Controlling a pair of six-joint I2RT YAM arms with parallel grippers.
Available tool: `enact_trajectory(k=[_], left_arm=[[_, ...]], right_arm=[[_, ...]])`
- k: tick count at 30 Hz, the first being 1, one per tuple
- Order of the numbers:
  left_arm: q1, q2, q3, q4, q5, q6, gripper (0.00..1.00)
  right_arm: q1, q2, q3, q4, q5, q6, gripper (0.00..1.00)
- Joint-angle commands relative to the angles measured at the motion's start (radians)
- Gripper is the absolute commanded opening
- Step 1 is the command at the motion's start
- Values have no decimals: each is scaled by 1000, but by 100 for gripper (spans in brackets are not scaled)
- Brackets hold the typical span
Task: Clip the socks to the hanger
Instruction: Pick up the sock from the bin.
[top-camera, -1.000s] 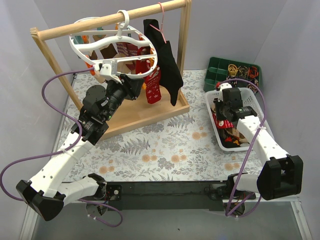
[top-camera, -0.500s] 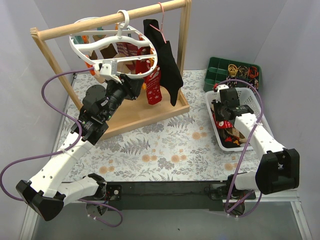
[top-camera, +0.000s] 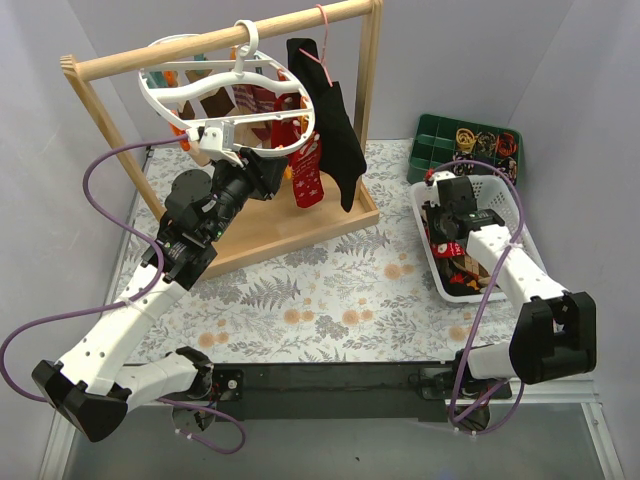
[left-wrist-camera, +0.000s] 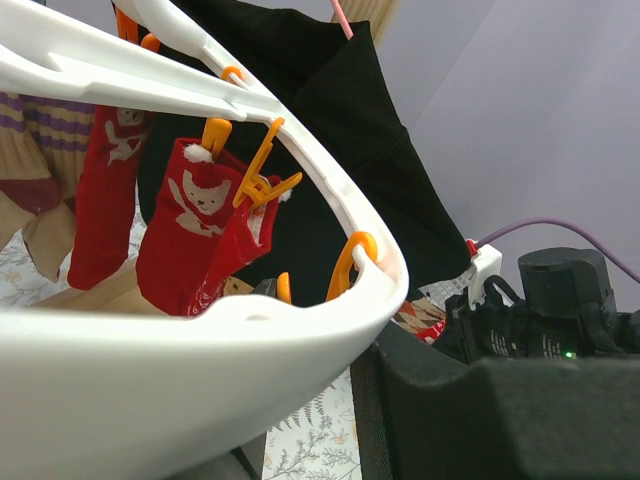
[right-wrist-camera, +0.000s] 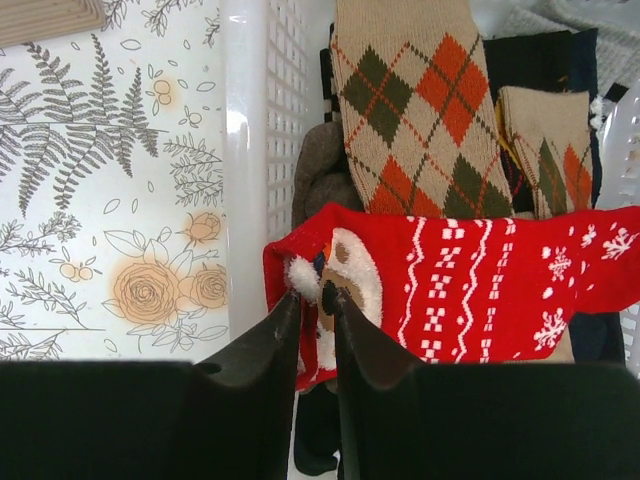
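Observation:
The round white hanger (top-camera: 240, 90) hangs by its hook from the wooden rail. Red Christmas socks (top-camera: 305, 180) and striped socks are clipped to it by orange clips (left-wrist-camera: 262, 170). My left gripper (top-camera: 212, 137) is shut on the near edge of its ring (left-wrist-camera: 330, 200). My right gripper (top-camera: 443, 240) is down in the white basket (top-camera: 520, 215). In the right wrist view it (right-wrist-camera: 315, 300) is still partly open at the edge of a red Christmas sock (right-wrist-camera: 480, 290). Brown and orange argyle socks (right-wrist-camera: 410, 110) lie beyond it.
The wooden rail frame (top-camera: 200, 45) stands on a wooden base (top-camera: 290, 225) at the back left. A black garment (top-camera: 335, 120) on a pink wire hanger (top-camera: 322, 30) hangs beside the white hanger. A green bin (top-camera: 440, 140) sits behind the basket. A floral cloth (top-camera: 330, 290) covers the table.
My right wrist has shifted slightly down over the basket. The left arm and the hanger have not moved.

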Motion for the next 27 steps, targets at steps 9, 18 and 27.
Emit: enact_trajectory(k=[9,18,27], left_arm=[[11,-30,25,-87,-74,70,0],[11,-19,39,-90,-59,67,0],[11,-7,49,-89,-42,58,0]], right_arm=[[-2,19,-8,0,75,-8,1],[2,-126,151,-73,-56,0,1],[112,-205,329,-138,-330,142,1]])
